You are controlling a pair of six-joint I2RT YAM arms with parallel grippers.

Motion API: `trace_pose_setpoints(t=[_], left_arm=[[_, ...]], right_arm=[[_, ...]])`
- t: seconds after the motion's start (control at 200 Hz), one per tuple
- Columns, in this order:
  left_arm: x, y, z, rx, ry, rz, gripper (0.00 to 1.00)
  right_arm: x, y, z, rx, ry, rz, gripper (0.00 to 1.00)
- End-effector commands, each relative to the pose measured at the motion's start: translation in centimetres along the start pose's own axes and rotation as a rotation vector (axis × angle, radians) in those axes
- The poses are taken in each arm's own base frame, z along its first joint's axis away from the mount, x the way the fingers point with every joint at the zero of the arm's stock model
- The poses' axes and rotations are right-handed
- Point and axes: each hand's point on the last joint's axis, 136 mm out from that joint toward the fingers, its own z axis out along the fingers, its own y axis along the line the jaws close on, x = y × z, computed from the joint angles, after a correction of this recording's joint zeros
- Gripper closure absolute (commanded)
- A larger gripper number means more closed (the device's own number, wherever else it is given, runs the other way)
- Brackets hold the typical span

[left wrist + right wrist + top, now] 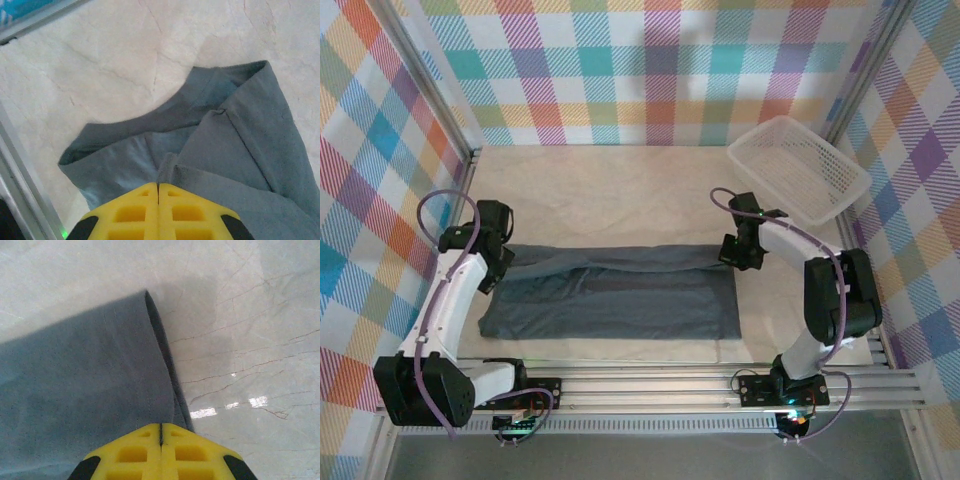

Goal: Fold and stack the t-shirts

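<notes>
Dark grey t-shirt (620, 300) lies stretched along the worktop (620, 180), nearer the arms than the white basket (800, 170). Left tool (158, 186) is pinched tight on its puckered end farthest from the basket; right tool (161, 426) is clamped on the end nearest the basket.

Checking all three views: nothing legible is showing anywhere, no text, label, brand, number or sign. The t-shirt (620, 305) is presenting plain cloth, with no print or tag readable.
</notes>
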Motion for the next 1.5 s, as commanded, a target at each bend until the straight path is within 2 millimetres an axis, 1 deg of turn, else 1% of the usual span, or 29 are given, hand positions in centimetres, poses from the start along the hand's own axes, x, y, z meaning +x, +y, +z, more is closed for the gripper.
trace_pose_setpoints(t=[0.0, 0.12, 0.22, 0.385, 0.485, 0.57, 0.635, 0.875, 1.025, 1.29, 1.345, 1.435, 1.495], left_arm=[[-1.7, 1.7, -1.3, -0.053, -0.076, -0.030, 1.00], [-1.6, 2.6, -1.2, -0.073, -0.085, -0.038, 1.00], [-0.8, 3.0, -0.7, -0.087, -0.062, -0.030, 1.00], [0.5, 4.4, -0.1, -0.123, -0.038, -0.029, 1.00], [1.5, 4.7, 1.0, -0.135, -0.012, -0.014, 1.00], [2.9, 4.4, 2.4, -0.137, 0.040, 0.010, 1.00], [3.5, 4.3, 3.1, -0.154, 0.064, 0.021, 1.00], [3.2, 3.6, 3.7, -0.162, 0.056, 0.046, 1.00], [3.6, 3.3, 4.1, -0.166, 0.077, 0.054, 1.00], [3.4, 3.1, 4.1, -0.175, 0.068, 0.064, 1.00], [3.4, 3.2, 4.1, -0.179, 0.069, 0.066, 1.00], [3.6, 3.7, 3.9, -0.194, 0.074, 0.068, 1.00], [3.8, 3.8, 3.9, -0.195, 0.083, 0.069, 1.00]], right_arm=[[0.5, -0.1, -0.8, 0.003, -0.007, -0.006, 1.00], [0.8, -0.2, -1.0, 0.007, -0.003, -0.020, 1.00], [1.4, -0.7, -0.7, 0.026, 0.014, -0.025, 1.00], [2.0, -1.8, -0.4, 0.073, 0.030, -0.022, 1.00], [2.4, -2.1, -0.4, 0.088, 0.041, -0.017, 1.00], [2.8, -2.4, -0.6, 0.099, 0.046, -0.008, 1.00], [3.2, -2.3, -0.7, 0.089, 0.051, -0.005, 1.00], [5.1, -2.8, -0.9, 0.102, 0.099, 0.009, 1.00], [6.1, -2.9, -1.1, 0.095, 0.116, 0.010, 1.00], [6.5, -3.1, -0.2, 0.107, 0.143, 0.005, 1.00], [6.2, -3.3, -0.4, 0.122, 0.129, 0.001, 0.94], [5.3, -3.3, -1.1, 0.136, 0.097, 0.001, 0.75], [4.5, -3.0, -1.8, 0.129, 0.069, 0.001, 0.66]])
